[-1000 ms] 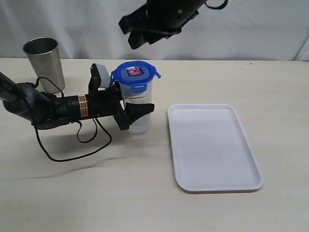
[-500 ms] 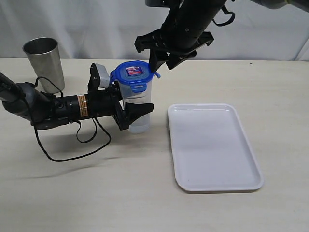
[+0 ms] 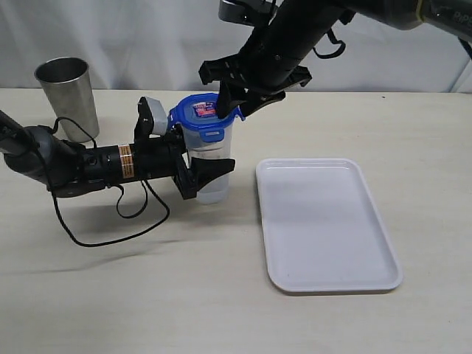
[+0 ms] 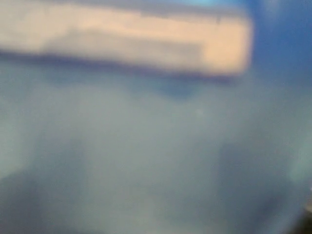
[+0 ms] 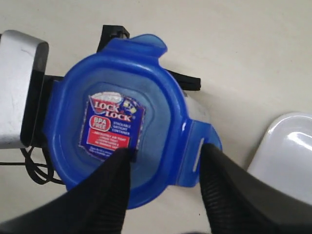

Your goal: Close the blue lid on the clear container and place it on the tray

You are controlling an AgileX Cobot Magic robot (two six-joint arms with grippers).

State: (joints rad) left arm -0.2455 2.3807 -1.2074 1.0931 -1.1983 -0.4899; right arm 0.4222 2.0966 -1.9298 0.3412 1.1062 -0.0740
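Observation:
The clear container (image 3: 214,150) stands upright on the table, and my left gripper (image 3: 200,164), lying low from the left, is shut on its body. The blue lid (image 3: 204,113) (image 5: 117,122) sits on top of it, red-and-white sticker up. One side flap (image 5: 196,152) sticks out flat. My right gripper (image 3: 234,108) (image 5: 165,151) hangs open just over the lid, one finger above the sticker's edge and the other at that flap's outer edge. The left wrist view is only a blue-grey blur. The white tray (image 3: 324,221) lies to the right of the container, with nothing on it.
A steel cup (image 3: 66,94) stands at the back left. A black cable (image 3: 110,237) from the left arm loops over the table in front of it. A corner of the tray (image 5: 287,156) shows in the right wrist view.
My right gripper has come down from high above to just over the lid, and its jaws have narrowed a little. The left gripper and the container have not moved.

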